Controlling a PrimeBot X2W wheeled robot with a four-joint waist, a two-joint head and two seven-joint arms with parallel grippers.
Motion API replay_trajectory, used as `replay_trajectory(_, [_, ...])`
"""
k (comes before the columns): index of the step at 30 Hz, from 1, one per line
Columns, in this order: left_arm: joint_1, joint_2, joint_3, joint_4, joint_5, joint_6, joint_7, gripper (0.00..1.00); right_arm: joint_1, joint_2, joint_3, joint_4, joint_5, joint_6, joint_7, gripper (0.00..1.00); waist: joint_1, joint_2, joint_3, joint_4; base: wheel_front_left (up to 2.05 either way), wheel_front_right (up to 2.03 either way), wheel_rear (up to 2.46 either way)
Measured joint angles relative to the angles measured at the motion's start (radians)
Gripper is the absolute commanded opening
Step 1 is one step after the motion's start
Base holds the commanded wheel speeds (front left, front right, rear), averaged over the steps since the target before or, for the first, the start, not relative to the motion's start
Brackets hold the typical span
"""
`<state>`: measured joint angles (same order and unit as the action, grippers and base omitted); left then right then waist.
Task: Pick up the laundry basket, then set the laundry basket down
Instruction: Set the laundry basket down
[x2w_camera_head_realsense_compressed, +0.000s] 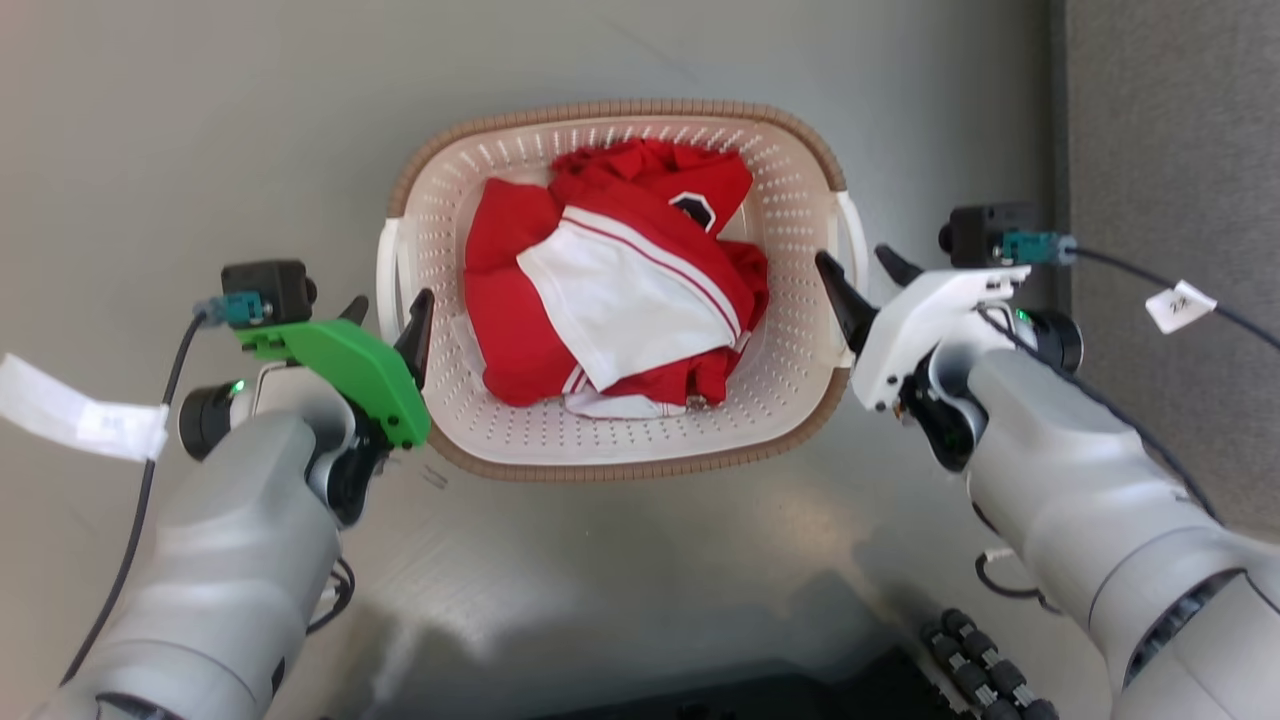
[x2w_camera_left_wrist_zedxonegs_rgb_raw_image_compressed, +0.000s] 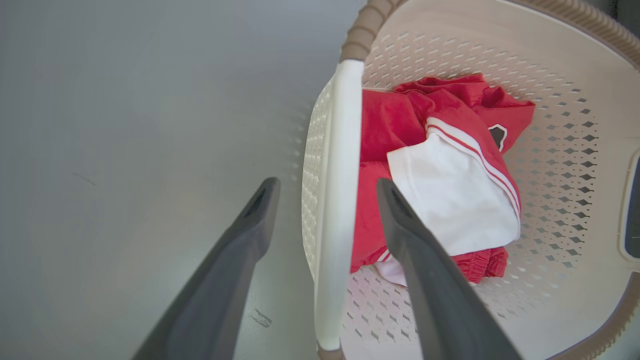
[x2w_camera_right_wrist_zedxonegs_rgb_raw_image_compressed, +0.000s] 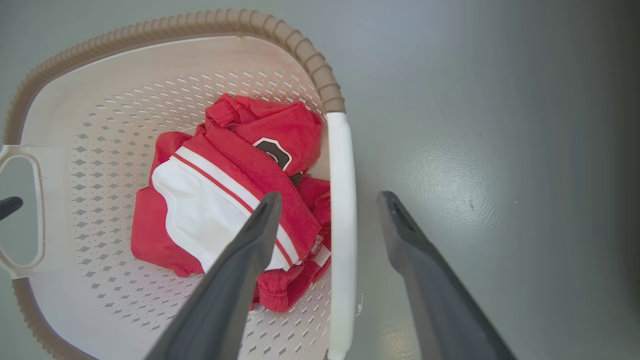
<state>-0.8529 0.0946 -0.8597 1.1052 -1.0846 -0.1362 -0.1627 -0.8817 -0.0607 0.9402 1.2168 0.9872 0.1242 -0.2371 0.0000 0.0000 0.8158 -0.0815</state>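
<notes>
The left pincer (x2w_camera_head_realsense_compressed: 392, 305) is spread, one finger outside the left handle (x2w_camera_head_realsense_compressed: 385, 280) and one inside the basket (x2w_camera_head_realsense_compressed: 800, 180). It grips nothing. The right pincer (x2w_camera_head_realsense_compressed: 853, 258) is spread in the same way across the right handle (x2w_camera_head_realsense_compressed: 855, 225).

The basket sits on the grey floor (x2w_camera_head_realsense_compressed: 200, 120) between the two pincers, upright, with red and white clothes (x2w_camera_head_realsense_compressed: 610, 290) heaped in it.

The main risk, as I judge it, is an uneven grip. If one pincer closes or rises before the other, the basket could tip and swing from a single handle. The handles are smooth and narrow, so a shallow pinch might slip under load. In the left wrist view the inner finger looks close to the cloth, so it might snag fabric or pinch it against the handle.

The basket's mouth faces straight up toward the head camera. Its long axis runs left to right, from handle to handle, with the handles on the short ends. The brown rim (x2w_camera_head_realsense_compressed: 620, 108) curves round the far side.
</notes>
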Motion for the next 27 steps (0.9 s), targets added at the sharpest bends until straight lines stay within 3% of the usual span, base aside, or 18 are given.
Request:
replay_trajectory(22, [0.121,0.027,-0.055,-0.078,0.001,0.000,-0.079,1.00,0.098,0.001,0.035,0.015,-0.033,0.000,-0.009,1.00,0.0000,0.0000,-0.275,-0.023,0.00,0.00,0.00])
replay_trajectory(27, [0.146,0.034,-0.055,-0.093,0.004,0.000,-0.086,1.00,0.093,-0.015,-0.004,-0.042,-0.049,-0.002,-0.010,1.00,0.0000,0.0000,-0.347,-0.027,0.00,0.00,0.00])
